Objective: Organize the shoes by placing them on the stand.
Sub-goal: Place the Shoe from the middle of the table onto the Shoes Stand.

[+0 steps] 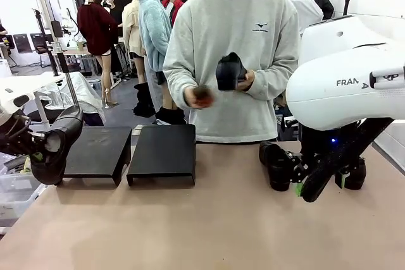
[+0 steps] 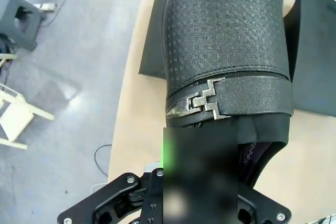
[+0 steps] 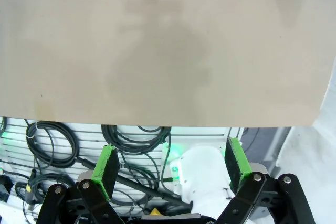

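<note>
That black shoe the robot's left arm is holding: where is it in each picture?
Front view: the matte black ankle shoe hangs at far left, beside the black stands.
Left wrist view: it runs up the middle.
Right wrist view: tan table ahead.
Shared landmark: that tan table.

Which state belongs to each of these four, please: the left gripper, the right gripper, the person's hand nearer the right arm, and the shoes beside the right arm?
Things
1. left gripper
2. right gripper
3. person's hand nearer the right arm
4. shoes beside the right arm

States
a. standing on the table
b. open, gripping nothing
c. holds the far shoe at chest height
d. shut on the leftmost shoe, beside the stands

Pairs: 1-d, 2-b, 3-c, 4-a
</note>
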Robot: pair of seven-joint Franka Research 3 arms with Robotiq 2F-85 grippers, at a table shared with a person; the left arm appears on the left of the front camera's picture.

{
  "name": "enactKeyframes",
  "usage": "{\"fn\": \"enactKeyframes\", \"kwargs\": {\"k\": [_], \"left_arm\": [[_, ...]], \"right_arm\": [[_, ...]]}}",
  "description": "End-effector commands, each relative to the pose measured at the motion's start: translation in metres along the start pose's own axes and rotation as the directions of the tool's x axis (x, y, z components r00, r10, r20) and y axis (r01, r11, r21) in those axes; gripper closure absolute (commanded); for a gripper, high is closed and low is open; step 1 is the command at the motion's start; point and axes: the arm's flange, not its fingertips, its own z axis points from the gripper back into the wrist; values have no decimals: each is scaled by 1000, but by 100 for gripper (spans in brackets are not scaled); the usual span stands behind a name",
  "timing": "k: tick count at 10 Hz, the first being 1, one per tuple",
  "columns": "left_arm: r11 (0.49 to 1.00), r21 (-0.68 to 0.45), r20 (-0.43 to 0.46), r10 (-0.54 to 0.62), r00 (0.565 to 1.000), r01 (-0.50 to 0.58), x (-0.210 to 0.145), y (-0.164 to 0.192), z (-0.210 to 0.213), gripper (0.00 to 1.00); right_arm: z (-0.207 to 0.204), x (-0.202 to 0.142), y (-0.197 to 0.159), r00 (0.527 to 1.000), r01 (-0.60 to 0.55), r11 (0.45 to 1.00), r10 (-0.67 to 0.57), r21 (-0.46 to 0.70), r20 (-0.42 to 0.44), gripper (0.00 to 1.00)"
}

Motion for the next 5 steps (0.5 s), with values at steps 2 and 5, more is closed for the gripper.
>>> {"fn": "enactKeyframes", "kwargs": {"k": [2,5], "left_arm": [[1000,8,110,-19,994,18,30,5,-17,100],[996,-82,71,-29,997,35,66,22,-54,100]], "right_arm": [[1,0,1,1000,-1,1000,1,15,-3,0],[1,0,1,1000,-1,1000,1,15,-3,0]]}}
